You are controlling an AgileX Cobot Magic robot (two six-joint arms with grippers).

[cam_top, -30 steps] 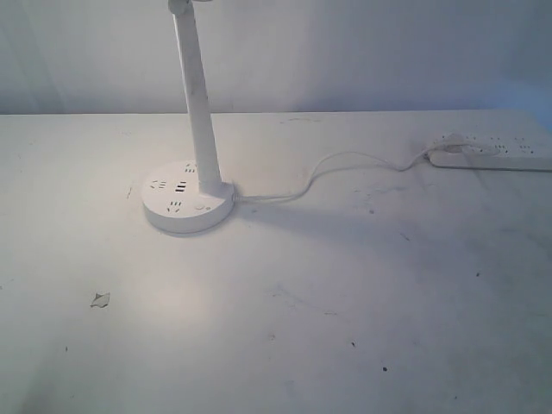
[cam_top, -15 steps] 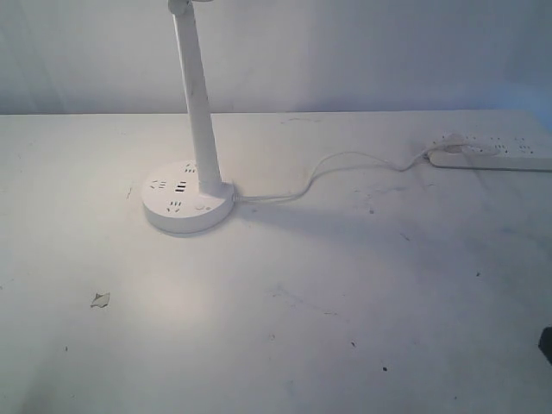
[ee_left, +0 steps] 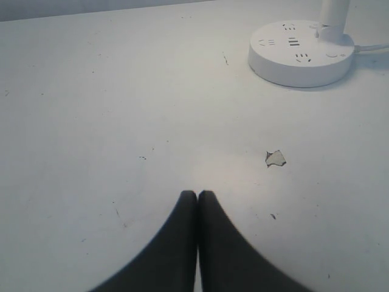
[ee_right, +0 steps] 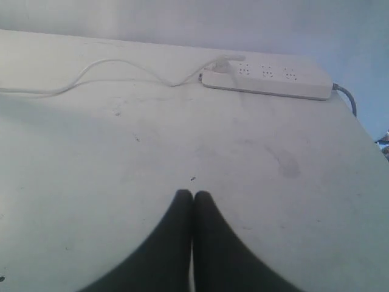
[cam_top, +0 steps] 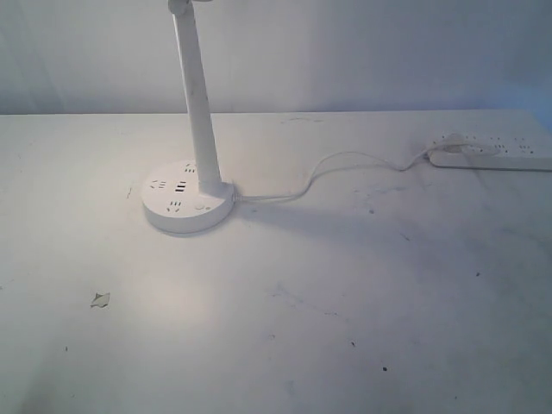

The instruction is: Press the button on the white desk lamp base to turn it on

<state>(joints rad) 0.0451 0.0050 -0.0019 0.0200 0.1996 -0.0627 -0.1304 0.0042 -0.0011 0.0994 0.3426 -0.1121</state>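
Note:
The white desk lamp base [cam_top: 177, 211] stands left of centre on the table, and its tall stem [cam_top: 197, 95] rises out of the exterior view. The button [cam_top: 201, 206] is a faint round outline on the base's top, just in front of the stem. The left wrist view shows the base [ee_left: 285, 66] far off, with the button [ee_left: 332, 55] beside the stem. My left gripper [ee_left: 197, 193] is shut on nothing, high over bare table well short of the base. My right gripper [ee_right: 193, 193] is shut too, over bare table. Neither gripper shows in the exterior view.
A thin cord [cam_top: 328, 168] runs from the base to a long white power strip [cam_top: 496, 153] at the far right edge, also seen as the power strip [ee_right: 267, 80]. A small torn scrap [cam_top: 100, 299] lies front left. A brighter patch lies on the table [cam_top: 285, 362] before the base.
A dark shape at the exterior view's right edge half a second ago has gone out of view. The lamp, cord and strip have not moved.

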